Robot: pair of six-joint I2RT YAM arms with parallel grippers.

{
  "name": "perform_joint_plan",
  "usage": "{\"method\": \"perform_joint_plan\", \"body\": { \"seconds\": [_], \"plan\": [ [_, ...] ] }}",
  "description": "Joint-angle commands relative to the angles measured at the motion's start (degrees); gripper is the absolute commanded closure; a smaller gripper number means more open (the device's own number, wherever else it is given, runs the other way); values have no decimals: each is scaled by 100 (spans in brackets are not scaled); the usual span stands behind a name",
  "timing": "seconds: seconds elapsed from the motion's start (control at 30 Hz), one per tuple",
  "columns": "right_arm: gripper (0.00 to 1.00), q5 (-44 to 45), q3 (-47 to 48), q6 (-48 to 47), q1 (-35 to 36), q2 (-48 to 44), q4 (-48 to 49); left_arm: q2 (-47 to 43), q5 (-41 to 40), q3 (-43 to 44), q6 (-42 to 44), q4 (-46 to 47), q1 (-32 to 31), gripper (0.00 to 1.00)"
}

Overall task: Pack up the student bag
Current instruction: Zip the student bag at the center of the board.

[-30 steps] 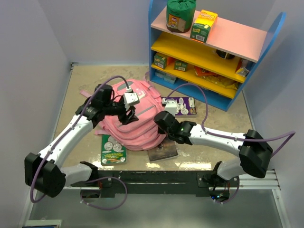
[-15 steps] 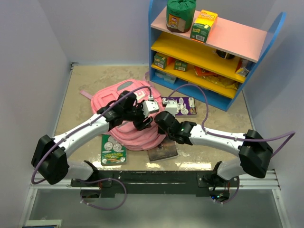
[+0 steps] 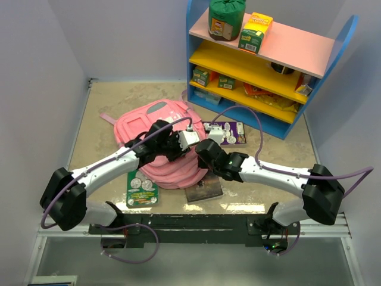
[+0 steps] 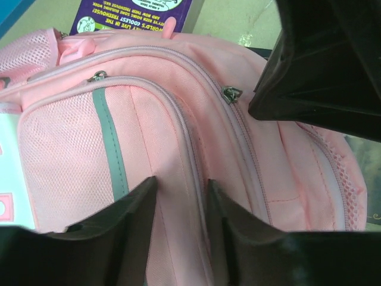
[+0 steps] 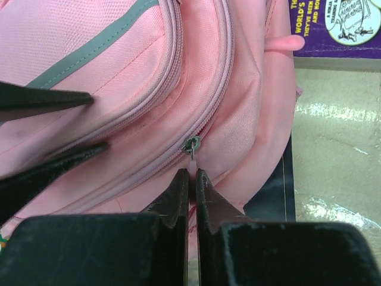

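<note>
Student bag (image 3: 156,128), one in number, lying flat near the middle of the table (image 3: 107,101) between the two arms, at an early stage of packing: every zip line in view is drawn closed, nothing shows inside, and the loose goods lie outside it. Nearest the arm bases are one green card pack (image 3: 141,187) just beside the bag and one dark flat board (image 3: 204,190) partly under its near edge. On the bag, the right gripper (image 5: 191,176) has its fingers pressed together, apparently pinching the zip pull (image 5: 191,148) of a middle compartment, so opening is judged the step in hand; the left gripper (image 4: 178,189) is part spread, fingers straddling a pocket seam, with no grip evident. Two zip sliders show in the left wrist view. Beyond the bag lies one purple card pack (image 3: 226,132). Farthest stands one blue shelf unit (image 3: 297,47) of three levels, topped by one green bundle (image 3: 226,19) and one yellow carton (image 3: 256,31); opening, loading and closing are all left
</note>
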Motion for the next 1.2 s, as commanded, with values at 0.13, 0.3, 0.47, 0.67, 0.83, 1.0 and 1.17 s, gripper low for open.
{"method": "perform_joint_plan", "body": {
  "seconds": [0.13, 0.3, 0.47, 0.67, 0.83, 1.0, 1.17],
  "plan": [
    [100, 40, -103, 126, -19, -275, 174, -135, -3, -205, 347, 136, -26, 100],
    [100, -100, -94, -101, -422, -231, 191, -575, 374, 180, 952, -1082, -26, 100],
    [100, -443, -112, -374, -1012, -170, 411, -961, 779, 603, 1270, -1895, -26, 100],
    [100, -602, 247, -848, -1408, 129, 648, -1076, 1394, 1139, 1358, -2616, -26, 100],
    [100, -610, 669, -1069, -1531, 559, 718, -963, 1676, 2096, 1788, -3414, -26, 100],
    [100, -742, 1030, -1131, -1628, 929, 920, -654, 1650, 3380, 2253, -4574, -18, 100],
    [100, -1023, 1075, -1148, -1636, 1079, 1315, -1005, 1685, 2786, 2413, -4910, -18, 100]
  ]
}}
